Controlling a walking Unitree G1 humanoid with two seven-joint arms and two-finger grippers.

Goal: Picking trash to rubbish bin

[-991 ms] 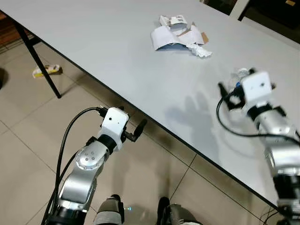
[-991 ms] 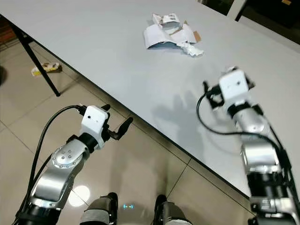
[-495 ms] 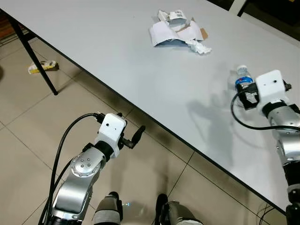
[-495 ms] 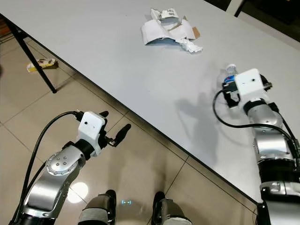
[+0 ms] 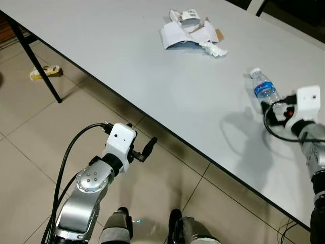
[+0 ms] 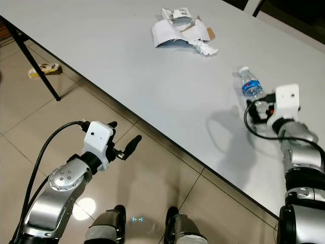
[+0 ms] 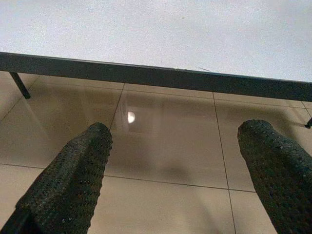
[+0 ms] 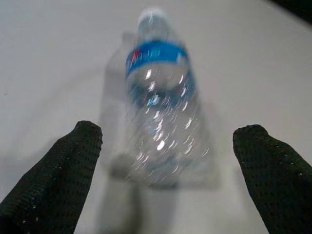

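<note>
A clear plastic water bottle [image 5: 264, 90] with a blue label lies on the grey table [image 5: 127, 56], its cap pointing away from my right gripper. My right gripper [image 5: 272, 108] hovers just short of the bottle's base, open, with nothing between its fingers. In the right wrist view the bottle [image 8: 161, 112] sits in front of the two spread fingers [image 8: 53, 180]. A heap of crumpled paper and card [image 5: 193, 33] lies farther back on the table. My left gripper [image 5: 147, 147] hangs open below the table edge, over the floor.
The table's dark front edge [image 7: 146, 73] runs diagonally ahead of my left gripper. A black table leg [image 5: 38, 63] stands at the left, with a yellow wrapper [image 5: 44, 72] on the tiled floor beside it. Dark chairs stand at the far right.
My right arm has drawn back to the right and toward the table's near edge, uncovering the bottle it stood in front of. The left arm has dropped slightly.
</note>
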